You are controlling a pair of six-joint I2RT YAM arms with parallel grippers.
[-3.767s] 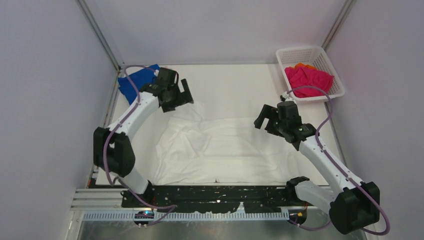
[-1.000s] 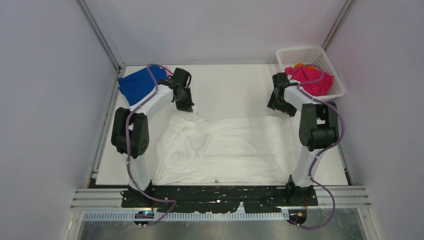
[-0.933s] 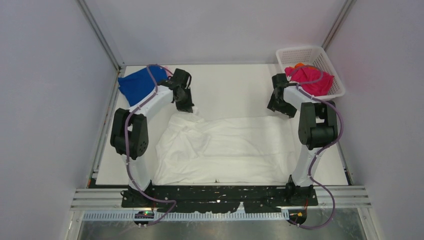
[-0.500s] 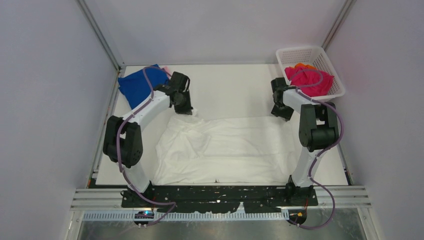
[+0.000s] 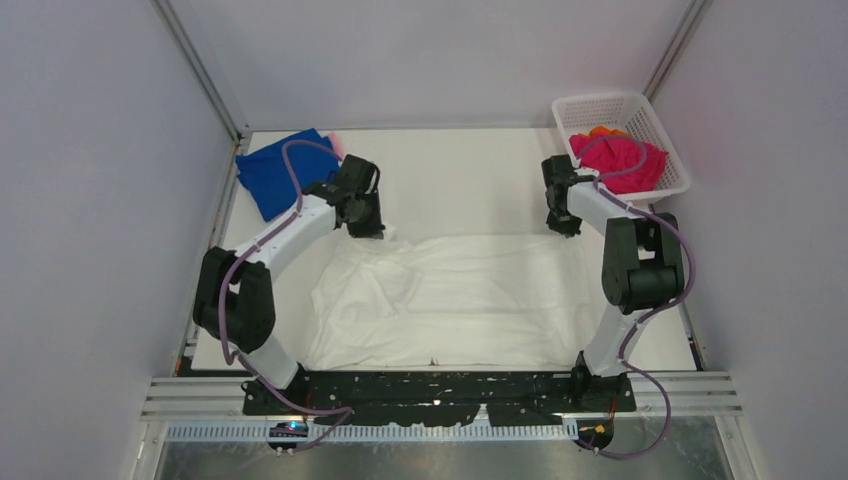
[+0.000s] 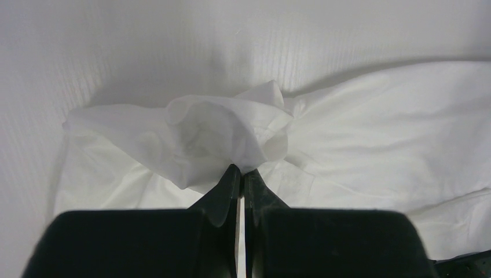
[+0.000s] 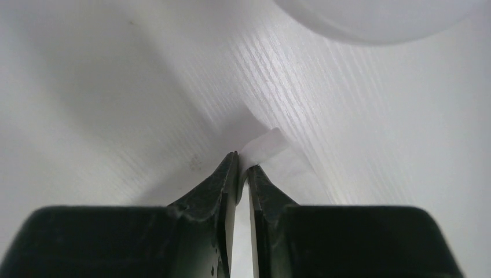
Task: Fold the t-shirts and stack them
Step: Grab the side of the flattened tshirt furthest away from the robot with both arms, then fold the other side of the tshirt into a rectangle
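You've got L gripper (image 6: 240,174) pinching the white t-shirt (image 5: 470,290) at its far-left corner & R gripper (image 7: 243,169) nipping the far-right, shirt spread mid-scene; next, prob. lift both evenly, fold nearward.

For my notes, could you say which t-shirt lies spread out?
The white t-shirt, spread across the table; the blue one lies compact far left, the magenta one crumpled in the basket.

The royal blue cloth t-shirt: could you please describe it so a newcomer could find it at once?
Look to the far left corner of the white table. The royal blue cloth t-shirt lies there in a compact bundle. It is the only blue thing; the spread-out white cloth t-shirt fills mid-table.
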